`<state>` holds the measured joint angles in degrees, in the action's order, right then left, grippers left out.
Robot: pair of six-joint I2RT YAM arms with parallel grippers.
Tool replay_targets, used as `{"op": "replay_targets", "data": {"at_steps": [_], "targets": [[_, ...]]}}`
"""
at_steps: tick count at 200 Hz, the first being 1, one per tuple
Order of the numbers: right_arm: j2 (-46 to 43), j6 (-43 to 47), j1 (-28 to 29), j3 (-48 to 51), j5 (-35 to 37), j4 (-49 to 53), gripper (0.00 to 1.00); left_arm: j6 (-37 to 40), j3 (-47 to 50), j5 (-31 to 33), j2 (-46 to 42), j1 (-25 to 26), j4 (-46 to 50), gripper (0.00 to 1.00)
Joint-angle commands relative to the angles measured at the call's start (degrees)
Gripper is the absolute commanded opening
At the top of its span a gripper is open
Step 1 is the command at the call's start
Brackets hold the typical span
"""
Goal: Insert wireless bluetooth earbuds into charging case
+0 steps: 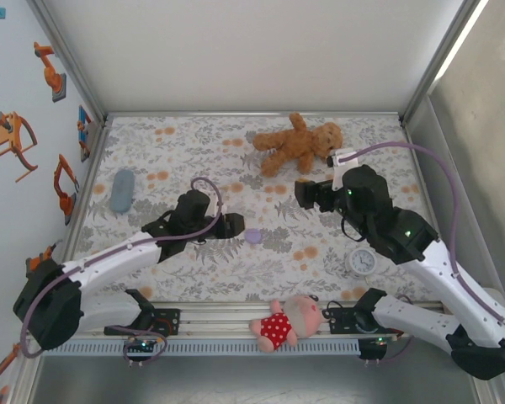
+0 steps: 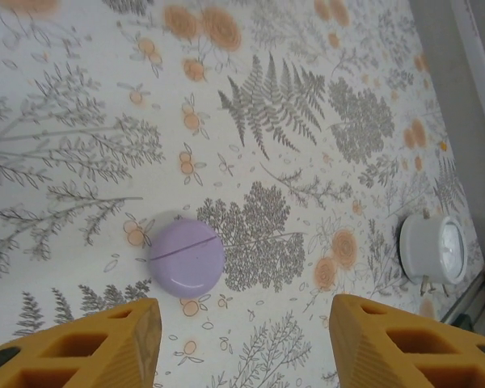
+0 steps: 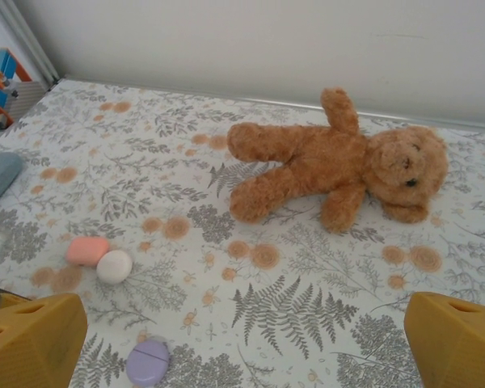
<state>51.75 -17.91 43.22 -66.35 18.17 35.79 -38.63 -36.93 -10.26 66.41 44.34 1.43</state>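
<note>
A closed lilac charging case [image 2: 186,257] lies on the floral worktop [image 2: 307,121], just ahead of the left gripper [image 2: 242,323] and nearer one yellow finger than the other. That gripper is open and holds nothing. Its wrist view also shows a small white clock [image 2: 432,249]. The right gripper [image 3: 242,323] is wide open and empty. Its wrist view shows a coral case [image 3: 87,250] touching a white case [image 3: 114,266], with a brown teddy bear [image 3: 331,166] beyond.
</note>
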Motion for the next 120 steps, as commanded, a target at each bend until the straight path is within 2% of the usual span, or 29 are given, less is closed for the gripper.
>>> {"op": "replay_targets", "data": {"at_steps": [1, 26, 41, 69, 94, 120], "targets": [[-1.52, 2.24, -2.25, 0.72, 2.68, 0.29, 1.0, 6.44, -2.6, 7.83, -5.67, -1.21, 7.75, 0.57], [-2.86, 3.55, -5.24, 1.69, 3.7, 0.0, 1.0, 8.81, -3.15, 15.93, -12.29, -3.96, 14.81, 0.64], [-3.8, 4.28, -7.05, 2.58, 5.22, -0.44, 1.0, 9.61, -2.93, 18.46, -15.86, -6.82, 17.69, 0.68], [-6.92, 4.64, -9.72, 5.11, 9.6, -2.49, 1.0, 14.79, -2.77, 24.45, -22.31, -10.66, 20.39, 0.75], [-10.71, 5.55, -11.18, 7.29, 14.03, -3.88, 1.0, 19.86, -3.51, 30.55, -27.16, -11.89, 21.38, 0.85], [-14.19, 6.39, -11.88, 9.08, 17.89, -3.93, 1.0, 25.17, -4.23, 33.5, -30.84, -12.72, 20.99, 0.89]]}}
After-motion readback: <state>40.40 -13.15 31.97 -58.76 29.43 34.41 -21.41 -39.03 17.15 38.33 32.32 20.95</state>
